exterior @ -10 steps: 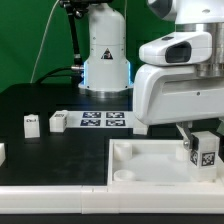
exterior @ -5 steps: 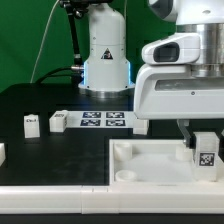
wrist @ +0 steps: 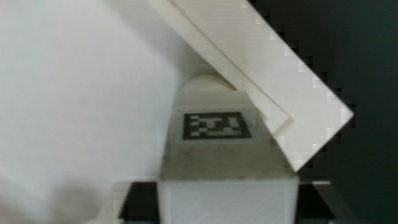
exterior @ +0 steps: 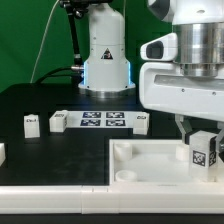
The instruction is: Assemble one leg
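My gripper (exterior: 199, 140) is shut on a leg (exterior: 205, 150), a small white block with a code tag on its face. It holds the leg upright at the corner of the large white tray (exterior: 140, 168) nearest the exterior view's right. In the wrist view the leg (wrist: 221, 130) runs between my two dark fingers (wrist: 150, 196), with the tray's raised corner (wrist: 267, 70) just beyond its tip. I cannot tell whether the leg touches the tray. Two more legs (exterior: 31, 123) (exterior: 59, 120) lie on the black table at the exterior view's left.
The marker board (exterior: 103, 120) lies behind the tray, with another small white block (exterior: 141, 122) at its right end. A white piece (exterior: 2, 152) shows at the left edge. The robot base (exterior: 105, 55) stands at the back.
The wrist has turned a lot above the tray's corner. The leg stays in the jaws at almost the same spot.
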`<action>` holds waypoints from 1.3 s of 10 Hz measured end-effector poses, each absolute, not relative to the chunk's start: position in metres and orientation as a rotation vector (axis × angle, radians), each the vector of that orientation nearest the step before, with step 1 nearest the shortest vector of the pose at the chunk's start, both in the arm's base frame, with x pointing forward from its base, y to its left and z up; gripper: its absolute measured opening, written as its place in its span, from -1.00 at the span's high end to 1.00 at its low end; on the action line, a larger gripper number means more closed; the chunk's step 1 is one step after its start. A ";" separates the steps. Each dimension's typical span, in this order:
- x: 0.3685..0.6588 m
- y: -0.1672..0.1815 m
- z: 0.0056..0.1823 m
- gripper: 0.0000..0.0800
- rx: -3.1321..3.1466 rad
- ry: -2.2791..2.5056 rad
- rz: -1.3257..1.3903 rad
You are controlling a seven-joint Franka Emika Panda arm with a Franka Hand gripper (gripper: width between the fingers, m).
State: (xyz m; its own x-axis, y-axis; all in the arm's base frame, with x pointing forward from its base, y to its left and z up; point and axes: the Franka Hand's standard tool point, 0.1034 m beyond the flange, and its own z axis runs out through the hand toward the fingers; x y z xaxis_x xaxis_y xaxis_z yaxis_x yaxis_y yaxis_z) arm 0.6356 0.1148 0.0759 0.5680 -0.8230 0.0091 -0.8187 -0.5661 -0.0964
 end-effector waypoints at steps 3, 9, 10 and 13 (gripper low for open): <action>0.635 0.115 0.076 0.27 -2.593 1.618 -0.058; 0.635 0.123 0.077 -0.58 -2.816 1.220 -0.076; 0.635 0.123 0.077 -0.62 -2.892 1.041 -0.083; 0.638 0.120 0.078 -0.62 -3.047 0.497 -0.107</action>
